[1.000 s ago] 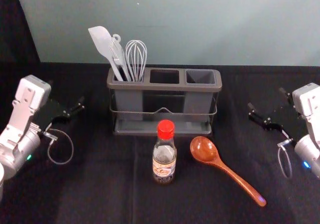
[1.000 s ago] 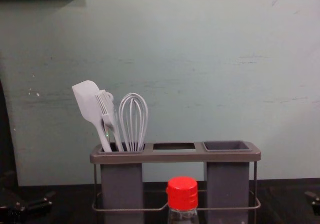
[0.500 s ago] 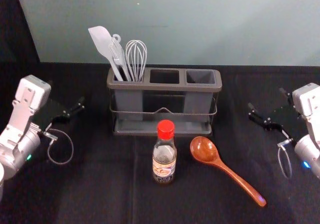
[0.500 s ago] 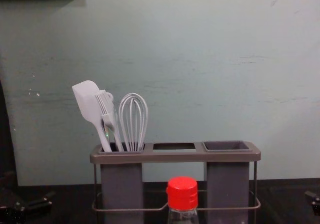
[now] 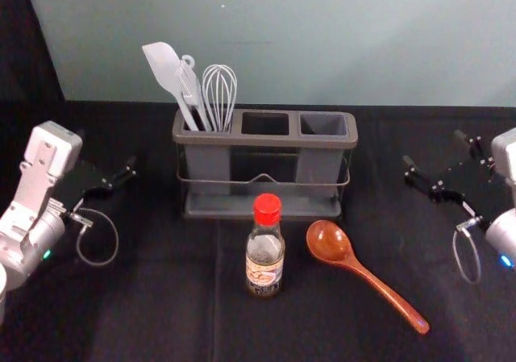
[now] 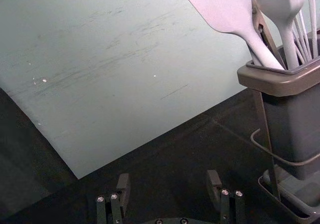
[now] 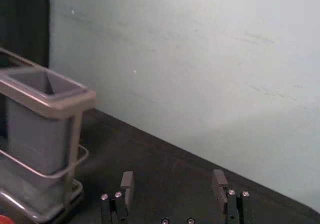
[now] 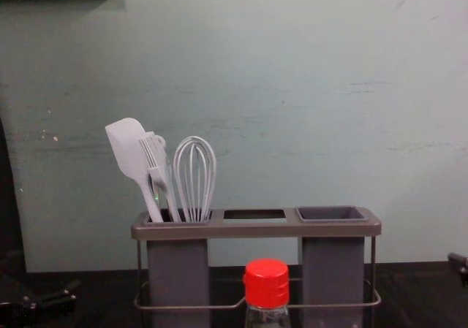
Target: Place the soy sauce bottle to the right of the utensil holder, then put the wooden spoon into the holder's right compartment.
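The soy sauce bottle (image 5: 265, 253), red-capped, stands upright in front of the grey utensil holder (image 5: 266, 140). To the bottle's right lies the wooden spoon (image 5: 351, 264), bowl toward the holder, handle pointing front right. My right gripper (image 5: 433, 152) is open at the right side, away from spoon and holder; in its wrist view the right gripper (image 7: 173, 186) has nothing between its fingers. My left gripper (image 5: 113, 172) stays parked at the left; in its own wrist view the left gripper (image 6: 168, 186) is open and empty.
The holder's left compartment holds a white spatula (image 5: 167, 76), a brush (image 5: 192, 92) and a whisk (image 5: 219, 96). Its right compartment (image 5: 324, 124) is empty. A pale wall (image 5: 322, 39) rises behind the black-covered table (image 5: 161, 314).
My right gripper has shifted slightly outward to the right in the head view and sits higher in the chest view. Left arm, bottle and spoon have stayed put.
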You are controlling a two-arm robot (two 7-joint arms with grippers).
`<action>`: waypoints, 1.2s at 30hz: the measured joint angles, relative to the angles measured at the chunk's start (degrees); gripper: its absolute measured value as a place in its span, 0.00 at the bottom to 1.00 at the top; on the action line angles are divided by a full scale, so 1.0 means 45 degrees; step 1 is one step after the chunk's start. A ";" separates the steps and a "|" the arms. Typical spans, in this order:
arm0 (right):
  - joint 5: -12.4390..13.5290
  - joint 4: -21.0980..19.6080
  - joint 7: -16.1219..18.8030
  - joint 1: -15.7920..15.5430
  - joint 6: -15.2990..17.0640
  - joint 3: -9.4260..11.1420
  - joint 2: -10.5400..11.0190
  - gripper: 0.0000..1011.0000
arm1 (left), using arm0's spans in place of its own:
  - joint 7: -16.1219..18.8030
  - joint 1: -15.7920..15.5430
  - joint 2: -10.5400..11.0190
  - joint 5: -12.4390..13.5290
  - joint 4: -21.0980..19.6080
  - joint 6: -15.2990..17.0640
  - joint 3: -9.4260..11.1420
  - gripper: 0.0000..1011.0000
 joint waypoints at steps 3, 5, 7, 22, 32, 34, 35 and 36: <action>0.0219 -0.0543 0.0302 -0.0304 0.0013 0.0267 0.0264 0.99 | 0.0000 0.0000 0.0000 0.0000 0.0000 0.0000 0.0001 0.99; 0.0334 -0.0817 0.0451 -0.0470 0.0012 0.0414 0.0398 0.99 | 0.0000 -0.0001 0.0000 0.0000 0.0000 -0.0001 0.0001 0.99; 0.0506 -0.1226 0.0661 -0.0766 -0.0024 0.0648 0.0610 0.99 | 0.0000 -0.0001 0.0000 -0.0001 0.0000 0.0000 0.0001 0.99; 0.2113 -0.3211 0.2447 -0.2808 -0.0622 0.2158 0.1775 0.99 | 0.0000 -0.0001 0.0000 0.0000 0.0000 -0.0001 0.0001 0.99; 0.3554 -0.4069 0.4906 -0.3496 -0.0623 0.2347 0.2412 0.99 | 0.0000 0.0000 0.0000 0.0000 0.0000 0.0000 0.0001 0.99; 0.3777 -0.4145 0.5402 -0.3507 -0.0506 0.2234 0.2423 0.99 | 0.0000 0.0000 0.0000 0.0000 0.0000 0.0000 0.0001 0.99; 0.3846 -0.4157 0.5557 -0.3501 -0.0449 0.2186 0.2423 0.99 | 0.0000 -0.0001 0.0000 0.0000 0.0000 0.0000 0.0000 0.99; 0.3902 -0.4165 0.5710 -0.3482 -0.0390 0.2133 0.2418 0.99 | 0.0000 0.0000 0.0000 -0.0001 0.0000 0.0000 0.0001 0.99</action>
